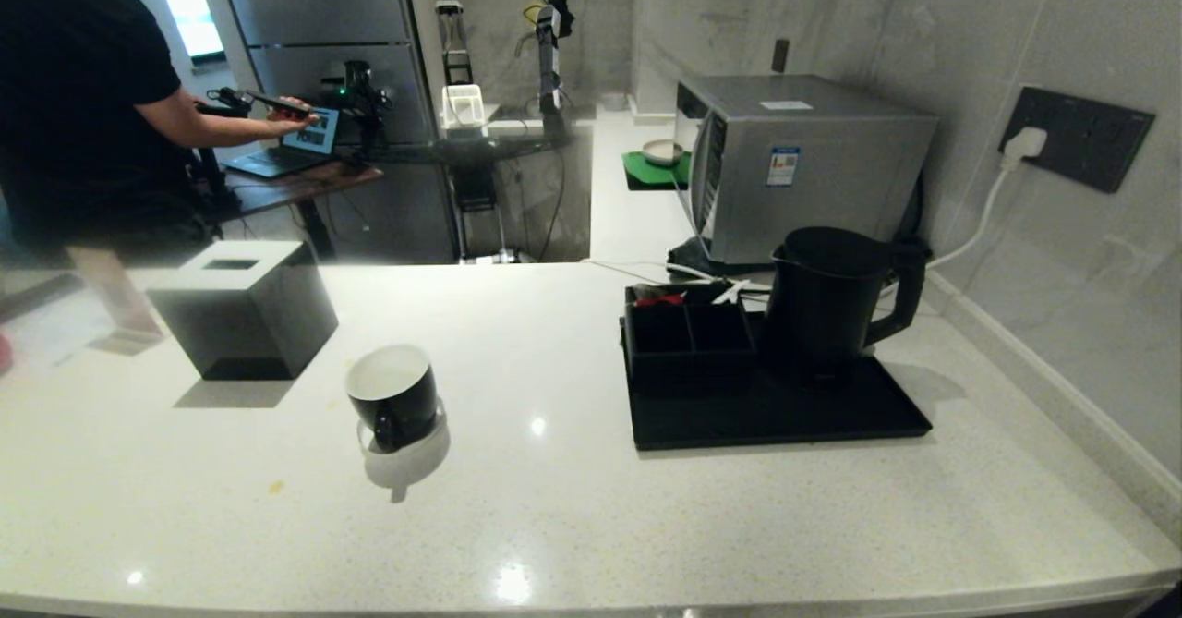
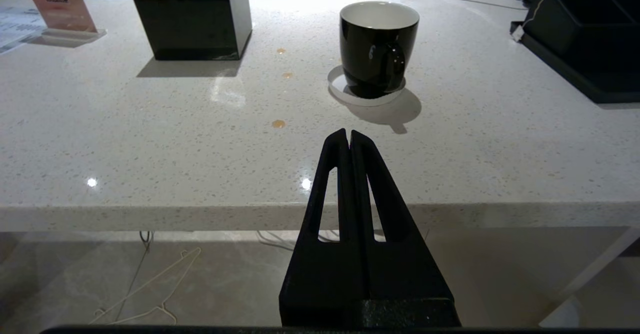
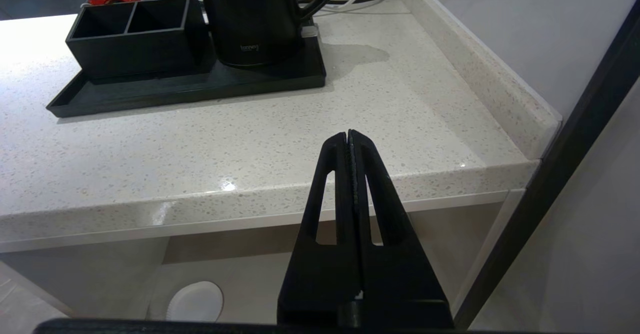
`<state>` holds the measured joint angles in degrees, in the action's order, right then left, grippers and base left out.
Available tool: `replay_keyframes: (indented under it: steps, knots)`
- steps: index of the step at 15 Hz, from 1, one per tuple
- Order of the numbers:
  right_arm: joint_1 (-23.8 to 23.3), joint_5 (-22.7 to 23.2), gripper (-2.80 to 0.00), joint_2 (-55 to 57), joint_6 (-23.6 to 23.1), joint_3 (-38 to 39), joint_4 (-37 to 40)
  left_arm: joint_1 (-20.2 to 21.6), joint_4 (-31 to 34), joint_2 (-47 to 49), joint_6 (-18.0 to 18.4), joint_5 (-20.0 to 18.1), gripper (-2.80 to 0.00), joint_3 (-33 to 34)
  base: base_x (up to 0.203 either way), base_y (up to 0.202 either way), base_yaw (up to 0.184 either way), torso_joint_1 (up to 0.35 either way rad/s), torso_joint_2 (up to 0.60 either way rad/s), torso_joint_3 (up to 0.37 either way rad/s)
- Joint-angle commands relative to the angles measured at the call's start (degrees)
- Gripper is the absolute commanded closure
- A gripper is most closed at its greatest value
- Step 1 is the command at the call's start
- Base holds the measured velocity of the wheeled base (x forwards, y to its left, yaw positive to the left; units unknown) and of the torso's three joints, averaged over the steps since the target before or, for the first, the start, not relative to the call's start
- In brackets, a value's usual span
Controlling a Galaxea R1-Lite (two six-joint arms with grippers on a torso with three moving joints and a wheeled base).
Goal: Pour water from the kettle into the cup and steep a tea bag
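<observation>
While both arms hang back off the front edge of the pale speckled worktop (image 1: 572, 507), everything on it sits untouched. One cup (image 1: 392, 396), glossy black with a white inside, stands alone left of centre on a thin white ring, its ear handle turned toward the robot; from the head view it looks empty. One kettle (image 1: 826, 299), tall and matte black, stands upright on the right end of a flat black tray (image 1: 776, 415), handle pointing right toward the wall, well apart from the cup. Sharing that tray, just left of the kettle, is one black divided box (image 1: 688, 327): the two front compartments show only dark insides, while something red and white peeps out of the back section. What it is, I cannot tell. One black cube tissue box (image 1: 245, 309) sits behind and left of the cup. One microwave (image 1: 799, 161) stands at the back, behind the kettle. A person (image 1: 83, 101) in a black top stands at far left by a laptop.

The left gripper (image 2: 348, 133) hovers before the worktop's edge facing the cup, fingers pressed together, holding nothing. The right gripper (image 3: 348, 134) does the same facing the tray, fingers pressed together, empty.
</observation>
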<state>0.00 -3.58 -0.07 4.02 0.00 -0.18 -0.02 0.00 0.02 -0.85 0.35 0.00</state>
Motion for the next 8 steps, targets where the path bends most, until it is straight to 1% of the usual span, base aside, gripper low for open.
replay_keyframes:
  steps: [1, 8]
  knots:
    - [0.0, 0.0, 0.00, 0.1, 0.0, 0.0, 0.0, 0.0, 0.0, 0.0, 0.0, 0.1, 0.00, 0.0, 0.000, 0.000, 0.000, 0.000, 0.00, 0.000]
    - [0.0, 0.0, 0.00, 0.1, -0.4, 0.0, 0.2, 0.0, 0.0, 0.0, 0.0, 0.0, 0.00, 0.0, 0.000, 0.000, 0.000, 0.000, 0.00, 0.000]
